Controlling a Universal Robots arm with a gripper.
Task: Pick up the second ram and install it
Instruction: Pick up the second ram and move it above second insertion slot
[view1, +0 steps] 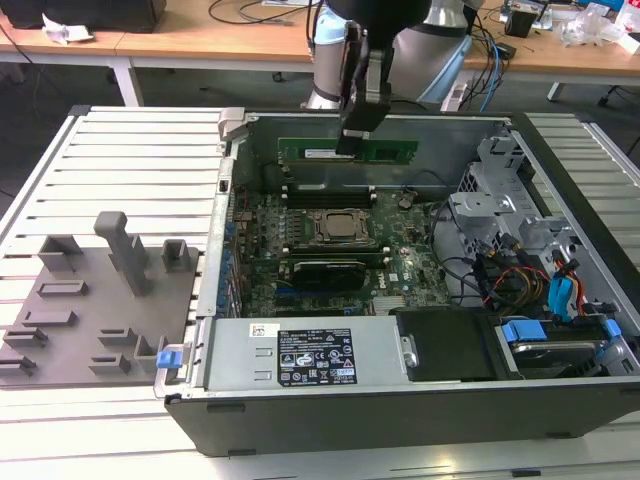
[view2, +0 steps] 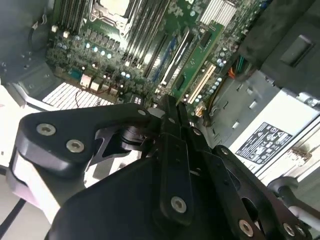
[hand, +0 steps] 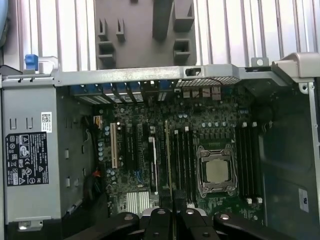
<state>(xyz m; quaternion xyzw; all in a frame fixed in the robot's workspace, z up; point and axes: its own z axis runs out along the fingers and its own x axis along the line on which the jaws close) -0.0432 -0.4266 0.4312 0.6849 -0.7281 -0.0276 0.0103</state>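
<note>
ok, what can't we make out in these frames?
1. Exterior view: the gripper, shut on the second ram, covers the stick's middle.
2. Exterior view: end clips of the memory slots are too small to judge open or closed.
3. Second wrist view: the gripper's own linkage hides the motherboard beneath it.

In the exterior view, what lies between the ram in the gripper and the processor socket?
In the exterior view, a row of long black memory slots lies between the second ram, held in the gripper, and the processor socket.
</note>
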